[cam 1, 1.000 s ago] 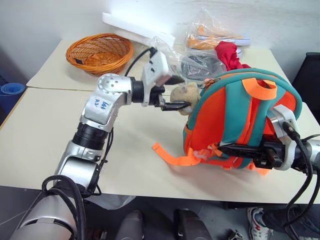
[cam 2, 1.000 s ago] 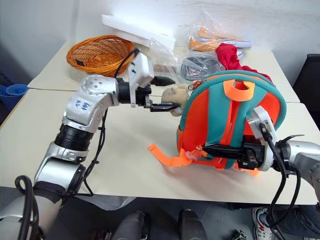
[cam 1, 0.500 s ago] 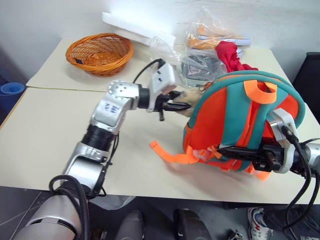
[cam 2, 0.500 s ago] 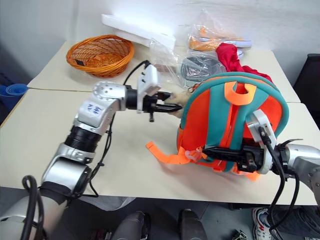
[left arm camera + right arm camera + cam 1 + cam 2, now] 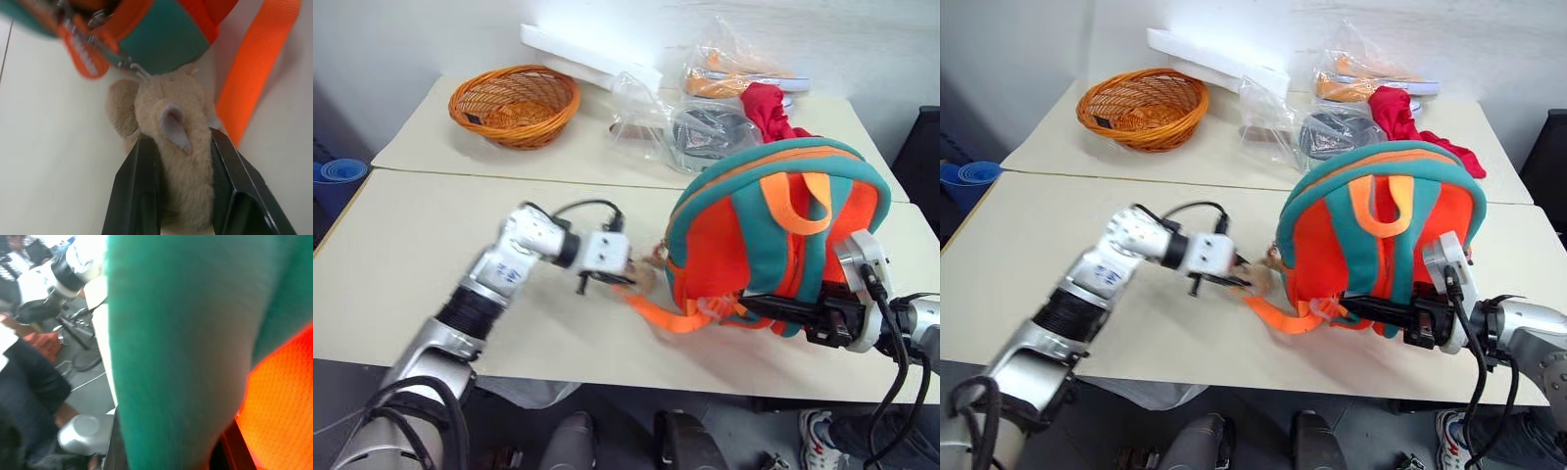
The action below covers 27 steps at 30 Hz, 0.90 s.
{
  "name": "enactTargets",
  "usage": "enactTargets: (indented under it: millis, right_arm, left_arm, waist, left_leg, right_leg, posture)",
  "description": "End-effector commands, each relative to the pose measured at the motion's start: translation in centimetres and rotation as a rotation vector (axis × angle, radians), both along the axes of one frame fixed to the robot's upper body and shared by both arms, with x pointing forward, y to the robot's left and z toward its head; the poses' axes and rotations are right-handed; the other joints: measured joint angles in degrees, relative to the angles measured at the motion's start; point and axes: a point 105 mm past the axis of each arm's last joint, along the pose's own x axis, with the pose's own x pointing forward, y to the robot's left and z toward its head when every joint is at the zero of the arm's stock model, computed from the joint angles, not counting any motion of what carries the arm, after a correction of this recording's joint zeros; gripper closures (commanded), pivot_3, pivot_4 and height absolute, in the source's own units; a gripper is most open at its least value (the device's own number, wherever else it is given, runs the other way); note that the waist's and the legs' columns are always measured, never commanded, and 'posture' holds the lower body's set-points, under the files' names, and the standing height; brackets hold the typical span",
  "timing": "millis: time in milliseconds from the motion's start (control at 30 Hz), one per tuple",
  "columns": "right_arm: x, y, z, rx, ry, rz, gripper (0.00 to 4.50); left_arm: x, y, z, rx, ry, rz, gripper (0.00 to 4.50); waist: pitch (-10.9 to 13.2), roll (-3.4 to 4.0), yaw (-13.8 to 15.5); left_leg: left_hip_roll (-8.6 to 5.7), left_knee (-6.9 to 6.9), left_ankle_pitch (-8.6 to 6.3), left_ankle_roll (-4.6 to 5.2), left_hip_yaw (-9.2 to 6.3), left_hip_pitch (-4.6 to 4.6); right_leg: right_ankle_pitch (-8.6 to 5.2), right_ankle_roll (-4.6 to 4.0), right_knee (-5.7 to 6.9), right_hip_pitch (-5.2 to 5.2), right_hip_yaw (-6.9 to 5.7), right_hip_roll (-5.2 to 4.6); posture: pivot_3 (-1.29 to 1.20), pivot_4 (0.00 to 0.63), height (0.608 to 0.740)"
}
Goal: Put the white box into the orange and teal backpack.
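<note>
The orange and teal backpack (image 5: 773, 235) stands upright on the table's right side. A tan plush charm (image 5: 171, 122) hangs from its zipper at the lower left corner. My left gripper (image 5: 631, 279) is shut on that charm, low over the tabletop, and the black fingers (image 5: 137, 186) squeeze its sides. My right gripper (image 5: 759, 308) is shut on the backpack from the near right side, clamping a teal band (image 5: 181, 347). The white box is at the back of the table.
An orange wicker basket (image 5: 514, 103) and the white box sit at the back left. Clear plastic bags (image 5: 705, 122) and a red cloth (image 5: 769, 106) lie behind the backpack. A loose orange strap (image 5: 661, 313) trails on the table. A person (image 5: 24, 382) stands beside the table.
My left gripper closed on the plush charm and sank with it from beside the backpack's top to near the tabletop. The backpack shifted and its handle now hangs down.
</note>
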Motion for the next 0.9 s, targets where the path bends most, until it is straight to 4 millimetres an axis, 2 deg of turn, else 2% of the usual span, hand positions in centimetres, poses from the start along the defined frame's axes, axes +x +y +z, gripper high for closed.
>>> enactTargets:
  millis: [33, 133, 200, 233, 367, 500, 533, 633, 700, 767, 900]
  right_arm:
    - [0.3, -0.3, 0.7, -0.003, -0.059, -0.035, 4.46]
    - [0.3, -1.1, 1.0, -0.020, -0.070, -0.066, 4.46]
    - [0.2, -2.1, 1.1, -0.044, -0.066, -0.090, 4.46]
    - [0.2, -2.7, 1.2, -0.054, -0.059, -0.104, 4.11]
    - [-1.2, -7.0, 2.6, -0.096, -0.009, -0.163, 2.80]
    - [-3.0, -11.8, 3.9, -0.157, 0.023, -0.245, 1.47]
    - [-3.6, -13.9, 4.7, -0.162, 0.038, -0.297, 1.12]
    - [-5.1, -18.6, 6.6, -0.167, 0.050, -0.421, 0.09]
    - [-5.4, -20.4, 7.4, -0.159, 0.035, -0.478, 0.04]
    - [-5.1, -21.2, 7.8, -0.142, 0.002, -0.510, 0.04]
    - [-3.5, -21.2, 6.9, -0.125, -0.068, -0.542, 0.04]
  left_arm:
    - [1.0, -1.5, 1.4, -0.095, -0.062, 0.068, 3.70]
    - [1.6, -0.9, 2.0, -0.150, -0.022, 0.128, 3.70]
    - [1.6, 0.5, 2.1, -0.160, 0.029, 0.160, 3.70]
    - [1.6, 1.2, 2.2, -0.169, 0.063, 0.175, 3.70]
    - [1.0, 4.8, 4.0, -0.280, 0.278, 0.251, 2.44]
    - [0.5, 8.4, 6.5, -0.387, 0.400, 0.305, 1.15]
    - [0.3, 10.0, 7.9, -0.433, 0.425, 0.322, 0.83]
    - [-0.9, 13.8, 11.9, -0.554, 0.485, 0.342, 0.00]
    - [-2.1, 15.3, 13.8, -0.589, 0.496, 0.337, 0.00]
    - [-2.8, 15.9, 14.7, -0.595, 0.470, 0.335, 0.00]
    - [-2.8, 15.1, 14.3, -0.621, 0.421, 0.354, 0.00]
  waist:
    - [0.00, 0.00, 0.09]
    - [0.00, 0.00, 0.07]
    - [0.00, 0.01, -0.04]
    - [0.00, 0.01, -0.15]
    - [0.00, 0.01, -0.56]
    - [0.00, 0.01, -0.70]
    - [0.00, 0.01, -0.72]
    - [0.02, 0.00, -1.08]
    - [0.02, 0.00, -1.43]
    - [0.01, 0.00, -1.87]
    - [0.00, 0.04, -2.23]
  left_leg:
    - [0.00, 0.00, 0.00, 0.00, 0.00, 0.01]
    - [0.03, 0.02, 0.02, 0.02, 0.01, 0.03]
    - [0.04, 0.03, 0.02, 0.02, 0.02, 0.05]
    - [0.04, 0.03, 0.02, 0.02, 0.02, 0.05]
    - [0.06, 0.02, 0.02, 0.02, 0.04, 0.06]
    - [0.07, 0.00, 0.01, 0.03, 0.00, 0.08]
    - [0.07, 0.00, 0.01, 0.03, -0.01, 0.11]
    - [0.07, 0.00, 0.01, 0.03, 0.03, 0.16]
    - [0.07, -0.01, 0.00, 0.02, 0.07, 0.21]
    - [0.08, -0.03, 0.00, 0.02, 0.07, 0.24]
    - [0.06, -0.04, 0.01, -0.05, 0.04, 0.36]
  right_leg:
    - [0.00, 0.00, 0.02, 0.00, 0.00, 0.03]
    - [0.01, 0.02, 0.09, 0.00, -0.01, 0.15]
    - [0.01, 0.02, 0.13, 0.00, 0.00, 0.19]
    - [0.01, 0.02, 0.15, -0.01, 0.01, 0.20]
    - [0.01, 0.02, 0.14, 0.00, 0.00, 0.18]
    - [0.01, 0.02, 0.04, 0.09, -0.07, 0.19]
    - [0.01, 0.02, 0.04, 0.12, -0.09, 0.19]
    - [0.00, 0.01, 0.03, 0.14, -0.07, 0.20]
    - [0.00, 0.00, 0.03, 0.15, -0.09, 0.22]
    - [-0.01, -0.02, 0.01, 0.15, -0.10, 0.21]
    - [-0.03, -0.05, 0.03, 0.28, -0.03, 0.11]
  posture:
    - [0.00, 0.150, 0.740]
    - [0.00, 0.150, 0.740]
    - [0.00, 0.150, 0.740]
    - [0.00, 0.150, 0.740]
    - [0.00, 0.150, 0.740]
    - [0.00, 0.150, 0.740]
    - [0.00, 0.150, 0.740]
    - [0.00, 0.150, 0.740]
    - [0.00, 0.150, 0.740]
    - [0.00, 0.150, 0.740]
    - [0.00, 0.150, 0.740]
